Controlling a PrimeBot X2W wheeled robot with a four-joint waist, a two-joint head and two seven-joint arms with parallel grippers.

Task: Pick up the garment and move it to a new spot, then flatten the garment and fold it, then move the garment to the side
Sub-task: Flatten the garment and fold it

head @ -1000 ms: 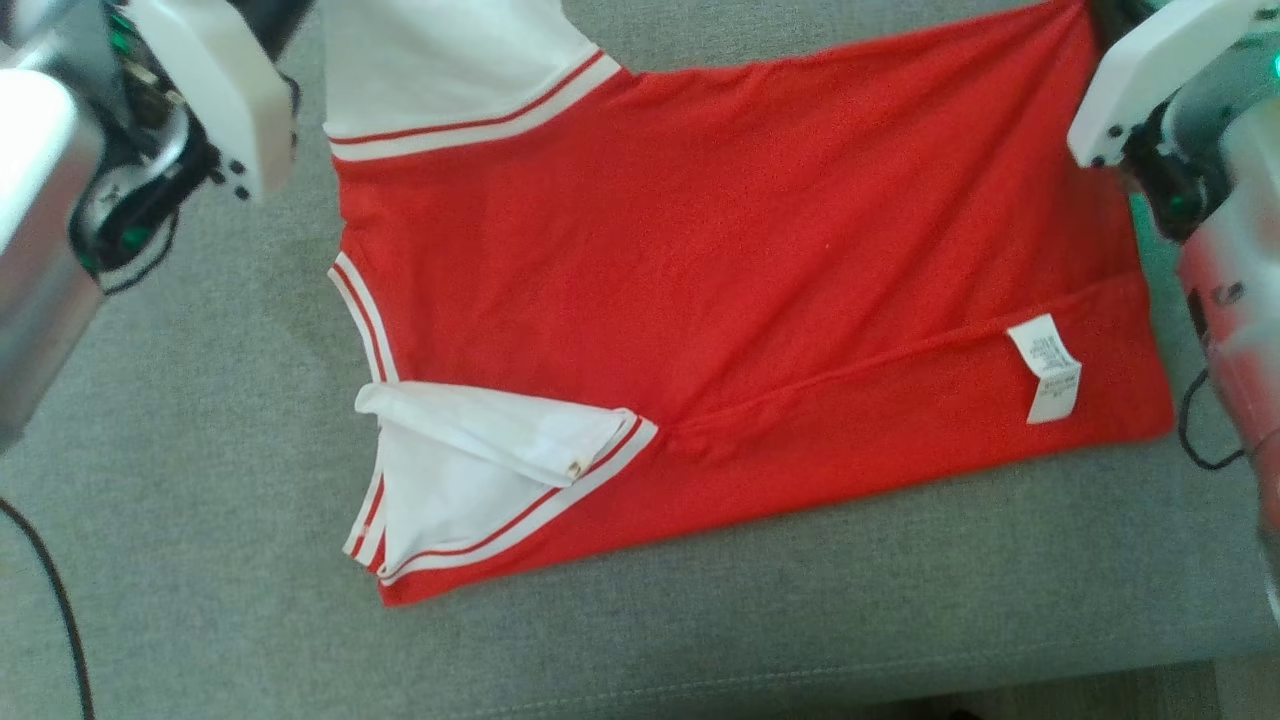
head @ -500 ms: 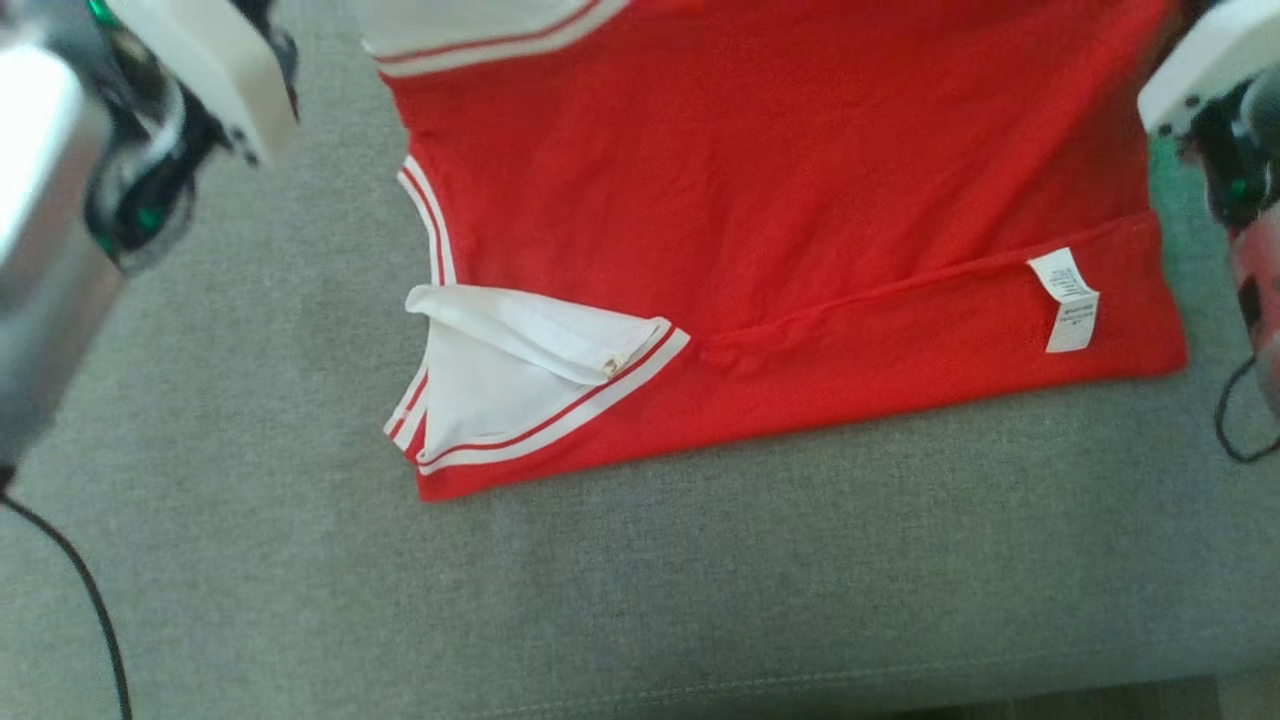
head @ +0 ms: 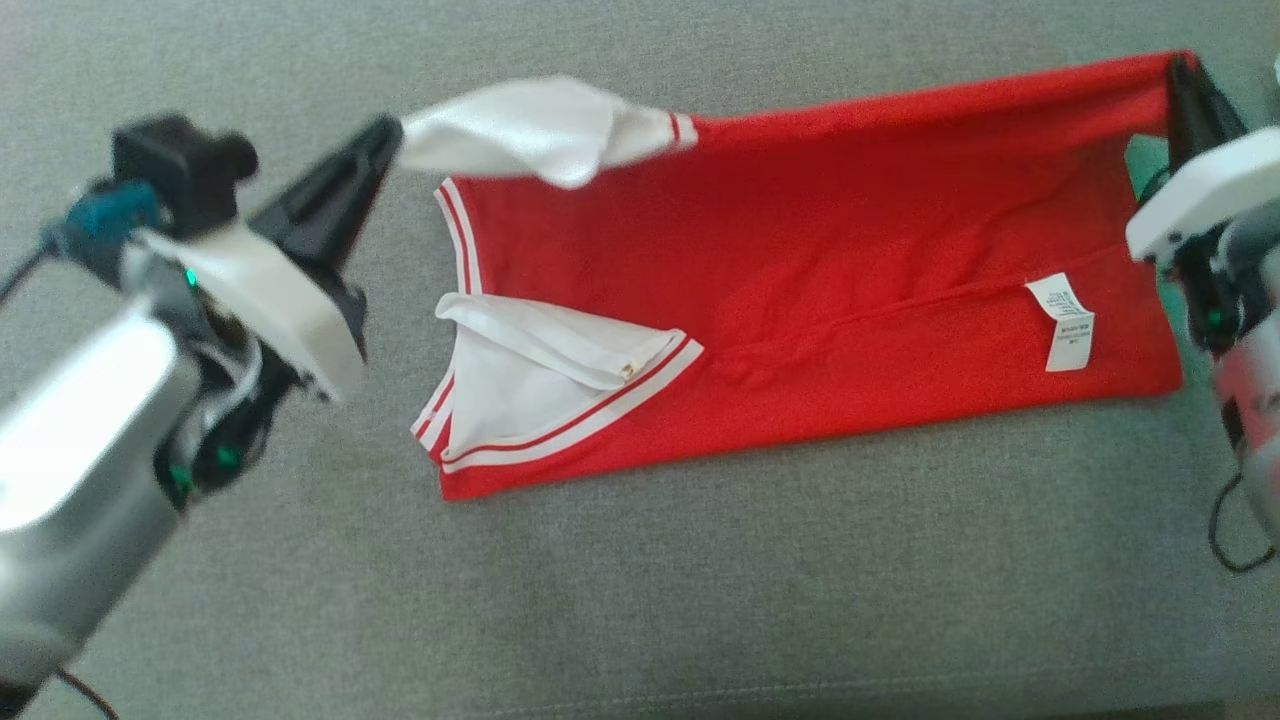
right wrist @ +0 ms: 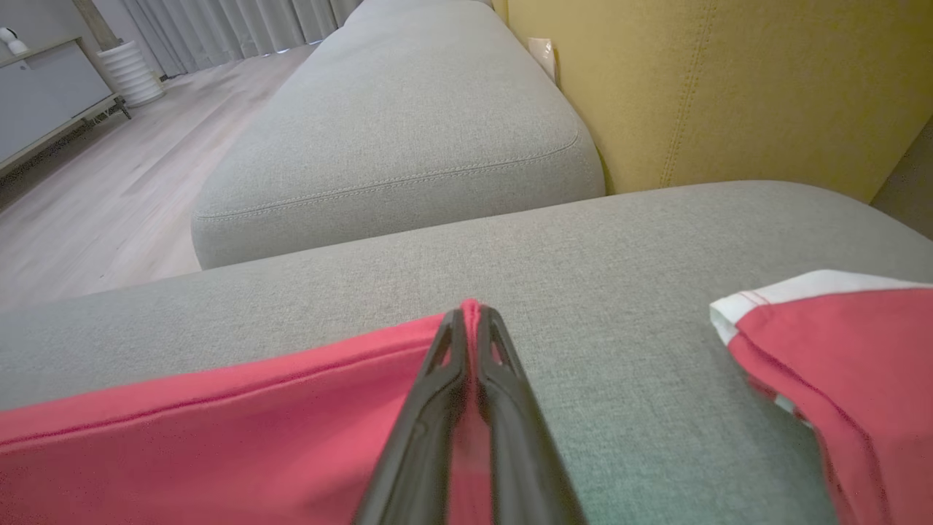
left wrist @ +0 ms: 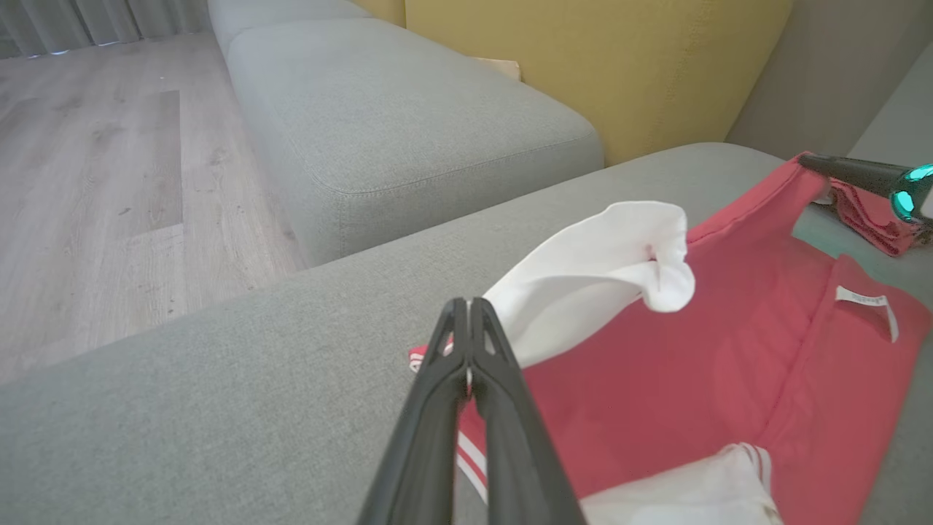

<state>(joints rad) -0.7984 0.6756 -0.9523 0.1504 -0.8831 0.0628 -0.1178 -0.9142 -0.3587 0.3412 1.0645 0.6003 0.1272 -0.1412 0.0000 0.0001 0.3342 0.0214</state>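
A red knit garment (head: 800,270) with white sleeves and red-and-white striped trim lies spread across the middle of a grey woven-fabric sofa cushion (head: 700,600), its neck end to the left and its hem to the right. The left gripper (head: 388,130), two long dark fingers on a white housing, sits at the far left of the garment. Its fingers are pressed together on the tip of the far white sleeve (head: 530,130), and the left wrist view shows the cloth pinched right at the fingertips (left wrist: 469,302), with the sleeve lifted off the cushion and curling over. The right gripper (head: 1178,65) is at the far right corner, its fingers clamped on the red hem edge. In the right wrist view the red fabric runs between the closed tips (right wrist: 470,310). Between the two grips the garment's far edge is raised and pulled into a nearly straight line, while the near part rests flat on the cushion. The near white sleeve (head: 540,380) is folded in over the red body at the left. A small white care label (head: 1065,322) lies on the red fabric near the right edge. Beyond the cushion the left wrist view shows a second grey cushion (left wrist: 408,124), a mustard-yellow upholstered backrest (left wrist: 583,65) and a pale wooden plank floor (left wrist: 95,182).
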